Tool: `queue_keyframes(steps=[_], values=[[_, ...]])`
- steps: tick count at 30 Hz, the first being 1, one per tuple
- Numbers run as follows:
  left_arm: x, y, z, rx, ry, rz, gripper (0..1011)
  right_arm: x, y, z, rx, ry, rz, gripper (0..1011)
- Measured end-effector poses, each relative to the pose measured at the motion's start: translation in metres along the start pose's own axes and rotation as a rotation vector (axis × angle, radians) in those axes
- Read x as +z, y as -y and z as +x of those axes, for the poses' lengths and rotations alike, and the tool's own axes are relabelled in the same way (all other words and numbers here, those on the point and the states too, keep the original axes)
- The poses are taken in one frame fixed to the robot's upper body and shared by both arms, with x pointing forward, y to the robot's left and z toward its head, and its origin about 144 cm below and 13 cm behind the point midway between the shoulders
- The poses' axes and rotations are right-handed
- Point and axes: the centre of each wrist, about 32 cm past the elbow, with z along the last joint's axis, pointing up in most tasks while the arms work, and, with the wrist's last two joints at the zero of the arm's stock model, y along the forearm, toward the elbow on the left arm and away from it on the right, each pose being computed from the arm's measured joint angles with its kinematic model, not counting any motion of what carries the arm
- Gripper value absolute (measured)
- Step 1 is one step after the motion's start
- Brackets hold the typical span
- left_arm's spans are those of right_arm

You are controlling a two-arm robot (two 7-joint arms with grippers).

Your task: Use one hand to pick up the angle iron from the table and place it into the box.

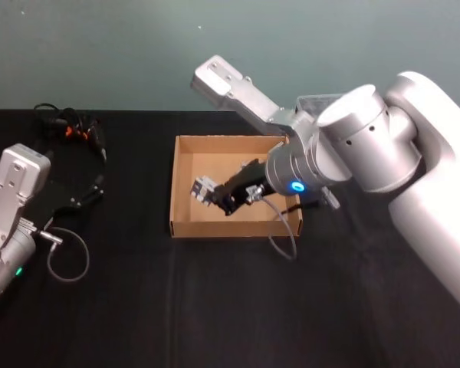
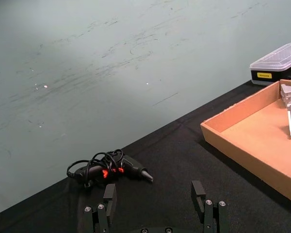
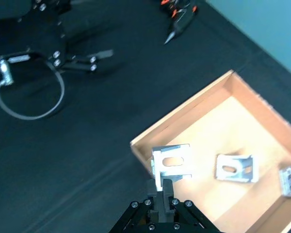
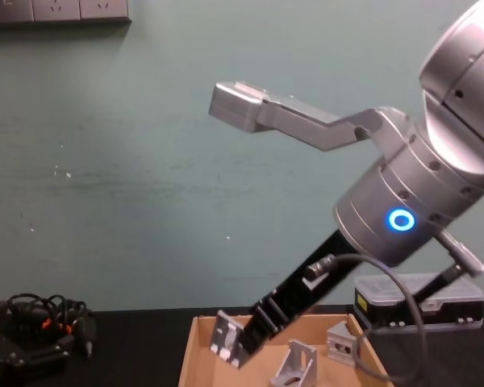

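R gripper w/ angle iron over box

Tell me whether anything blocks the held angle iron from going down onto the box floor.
Nothing visible does. The right gripper holds the angle iron above the box near its left wall. Bare cardboard lies beneath it; two other brackets sit farther right.

Desk: matt black cloth-like surface. Box: tan cardboard, plain matt. Angle iron: bright silver metal, smooth. Right end effector: matt black, clamped on angle iron. Small case: black, clear plastic lid.
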Motion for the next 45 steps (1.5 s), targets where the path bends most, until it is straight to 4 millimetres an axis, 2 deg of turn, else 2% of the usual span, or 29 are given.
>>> queue_keyframes(steps=[7,13,25,34,45], values=[[0.000,0.000,0.000,0.000,0.000,0.000,1011,0.014,-0.016,0.014,-0.022,0.006,-0.010,67],[0.000,0.000,0.000,0.000,0.000,0.000,1011,0.023,-0.041,0.029,-0.031,-0.013,-0.054,68],[0.000,0.000,0.000,0.000,0.000,0.000,1011,0.027,-0.076,0.045,-0.030,-0.038,-0.112,68],[0.000,0.000,0.000,0.000,0.000,0.000,1011,0.026,-0.086,0.049,-0.014,-0.051,-0.129,67],[0.000,0.000,0.000,0.000,0.000,0.000,1012,0.025,-0.087,0.051,-0.002,-0.054,-0.126,67]])
